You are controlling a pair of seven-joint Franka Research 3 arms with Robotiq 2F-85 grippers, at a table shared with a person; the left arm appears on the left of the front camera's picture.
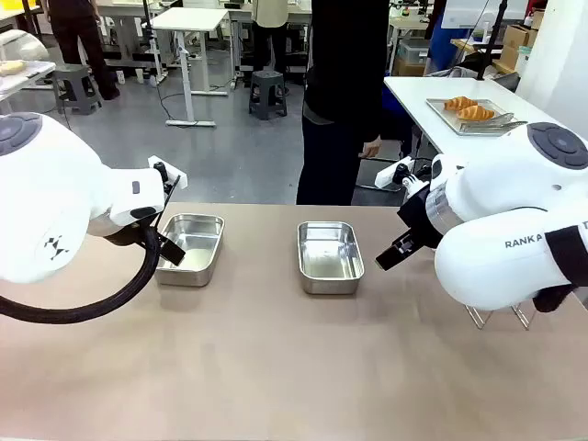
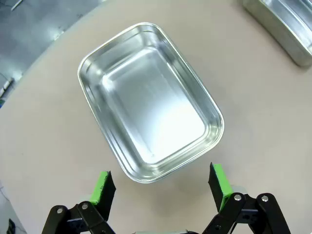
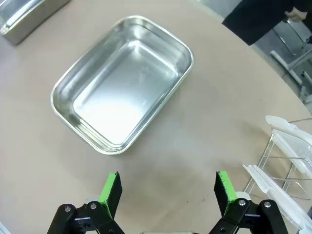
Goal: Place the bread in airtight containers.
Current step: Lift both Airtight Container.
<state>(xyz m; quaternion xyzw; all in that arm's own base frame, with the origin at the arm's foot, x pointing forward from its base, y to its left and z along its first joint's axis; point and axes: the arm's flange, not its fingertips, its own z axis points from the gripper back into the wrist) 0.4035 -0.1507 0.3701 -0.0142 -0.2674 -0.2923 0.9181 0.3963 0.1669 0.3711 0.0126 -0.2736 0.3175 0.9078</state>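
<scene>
Nearest to us, the left gripper (image 2: 160, 176) hangs low over the desk (image 1: 276, 367). Its jaws are spread wide and there is nothing between them. Just beyond its fingertips lies the left pan (image 2: 151, 100), shiny and empty.

The right gripper (image 3: 167, 181) is spread wide in the same way and holds nothing. Ahead of it, a little apart, lies the second pan (image 3: 124, 83), also empty. In the front view we see both pans on the beige desk. The left one is under the fingers of the left gripper and the second one is near the middle, so they are well apart from each other.

Beside the right gripper a wire rack (image 3: 262, 158) stands on the desk. It carries clear lids (image 3: 287, 136) with white rims, set on edge.

At the far side of the desk stands a person (image 1: 342, 110) in dark clothes, with one hand (image 1: 371, 147) hanging down. Farther back, to the right, a white desk (image 1: 413, 92) carries a flat steel tray (image 1: 439, 108). On this tray lie the two croissants (image 1: 476, 113), close side by side. The bread is therefore well apart from both pans.
</scene>
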